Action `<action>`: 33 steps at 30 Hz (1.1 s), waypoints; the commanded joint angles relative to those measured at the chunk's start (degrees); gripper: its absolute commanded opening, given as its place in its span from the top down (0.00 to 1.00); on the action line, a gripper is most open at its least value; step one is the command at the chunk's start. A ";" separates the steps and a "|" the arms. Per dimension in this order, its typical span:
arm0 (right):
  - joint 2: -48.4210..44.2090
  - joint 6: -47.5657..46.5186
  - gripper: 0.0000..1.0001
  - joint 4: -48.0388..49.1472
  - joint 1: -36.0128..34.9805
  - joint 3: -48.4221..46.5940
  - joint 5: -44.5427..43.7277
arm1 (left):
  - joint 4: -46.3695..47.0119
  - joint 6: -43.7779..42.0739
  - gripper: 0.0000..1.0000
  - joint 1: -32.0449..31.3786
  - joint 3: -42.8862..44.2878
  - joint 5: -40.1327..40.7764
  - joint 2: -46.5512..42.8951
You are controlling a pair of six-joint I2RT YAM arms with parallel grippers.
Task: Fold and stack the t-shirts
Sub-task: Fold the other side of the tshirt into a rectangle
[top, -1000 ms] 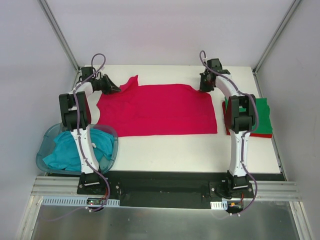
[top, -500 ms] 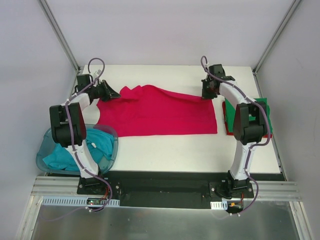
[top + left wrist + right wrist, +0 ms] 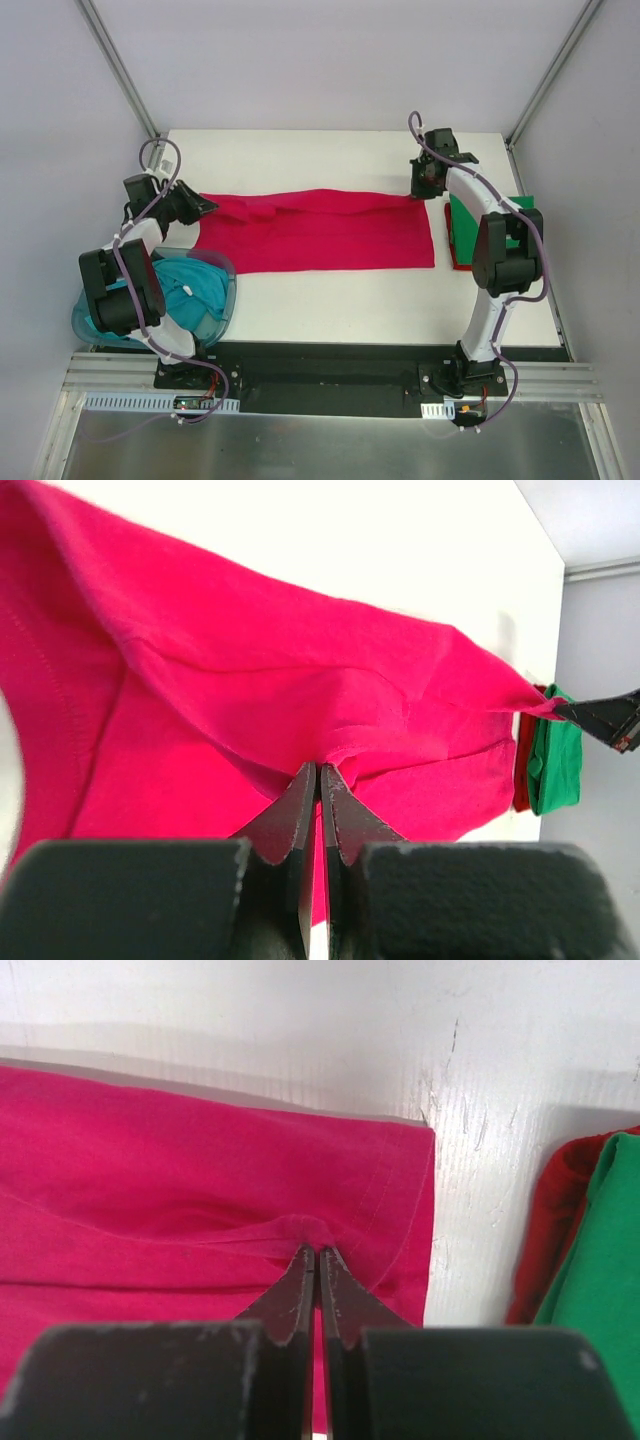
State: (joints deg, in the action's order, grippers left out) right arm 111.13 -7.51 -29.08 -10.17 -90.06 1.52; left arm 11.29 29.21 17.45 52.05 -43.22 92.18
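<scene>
At the near left corner of the worktop we see a translucent blue tub, and in it lies a crumpled teal t-shirt, partly hidden by the left arm that passes over it. We cannot tell whether anything else lies under the teal cloth.

Across the middle of the worktop stretches a crimson t-shirt. Its near part lies flat, while its far edge is raised between the two arms. The left gripper has its jaws clamped on a pinch of that cloth at the left end, and in the left wrist view the black tips meet around a small fold of crimson. The right gripper has its jaws clamped on the same shirt at its far right corner, just inside the stitched hem.

By the right edge of the worktop, apart from the crimson shirt, a folded green t-shirt lies on top of a dark red t-shirt, whose edge shows beneath it.
</scene>
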 commanded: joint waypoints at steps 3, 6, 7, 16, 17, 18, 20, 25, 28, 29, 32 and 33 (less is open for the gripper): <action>-4.69 -1.72 1.00 -1.77 1.30 0.59 -1.17 | 5.58 3.04 1.00 2.85 -3.09 -2.74 -3.24; -4.87 -1.72 1.00 -2.47 2.17 0.24 -1.17 | 7.42 5.41 1.00 4.60 -3.97 -4.59 -3.67; -4.96 -1.89 1.00 -2.82 2.35 -0.02 -1.17 | 7.69 6.37 1.00 5.65 -3.80 -5.03 -3.76; -4.35 -2.34 1.00 -3.44 2.44 0.67 0.41 | 4.45 4.72 1.00 7.77 -2.48 -8.02 -3.59; -4.08 -2.25 1.00 -3.44 2.53 0.85 0.50 | 3.83 4.19 1.00 7.77 -2.83 -7.50 -3.59; -3.91 -2.16 1.00 -3.35 2.53 1.11 0.68 | 3.05 3.40 1.00 7.77 -3.27 -7.14 -3.67; -3.64 -1.90 1.00 -3.26 2.53 1.55 0.85 | 3.04 2.78 1.00 7.77 -4.50 -7.05 -3.50; -3.38 -1.63 1.00 -2.74 2.53 3.31 1.29 | 1.20 1.64 1.00 7.77 -5.29 -6.44 -1.13; -3.11 -1.55 0.99 -1.95 2.53 4.71 1.21 | 0.66 1.11 1.00 7.77 -5.56 -5.82 0.01; -3.03 -1.37 0.98 -1.77 2.53 5.15 1.21 | 0.40 0.68 1.00 7.77 -5.73 -5.91 0.28; -3.03 -0.67 0.88 -1.16 2.35 6.65 1.29 | -0.73 -0.03 1.00 7.77 -6.09 -6.18 0.81; -3.03 -0.40 0.82 -0.81 2.27 7.00 1.29 | -1.18 -0.21 1.00 7.77 -6.09 -6.35 0.81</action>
State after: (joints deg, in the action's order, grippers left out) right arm 109.38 -8.64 -31.07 -7.97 -84.29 2.44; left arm 12.03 31.88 25.12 46.81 -48.95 92.66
